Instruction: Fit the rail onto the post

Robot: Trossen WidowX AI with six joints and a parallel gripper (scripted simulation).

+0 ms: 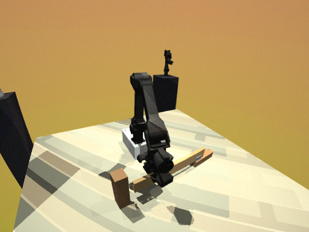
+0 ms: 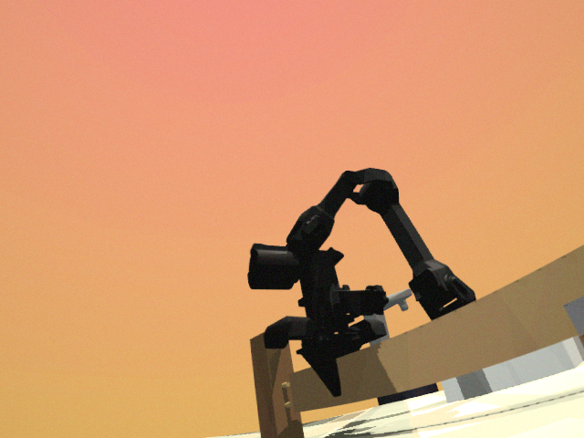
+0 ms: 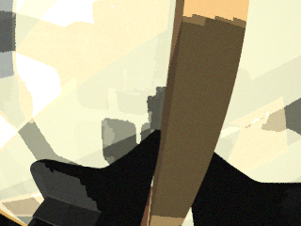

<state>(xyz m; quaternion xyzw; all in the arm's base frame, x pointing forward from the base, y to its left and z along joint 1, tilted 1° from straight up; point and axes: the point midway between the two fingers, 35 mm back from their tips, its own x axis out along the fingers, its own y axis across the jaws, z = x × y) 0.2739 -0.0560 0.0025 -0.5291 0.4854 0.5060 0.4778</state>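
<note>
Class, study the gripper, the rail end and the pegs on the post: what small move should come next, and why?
Probably a short push of the rail along its length toward the post. The gripper is shut on the rail near its end, and the exterior view shows the pegs partly exposed in a gap, so the end is not yet against the post.
</note>
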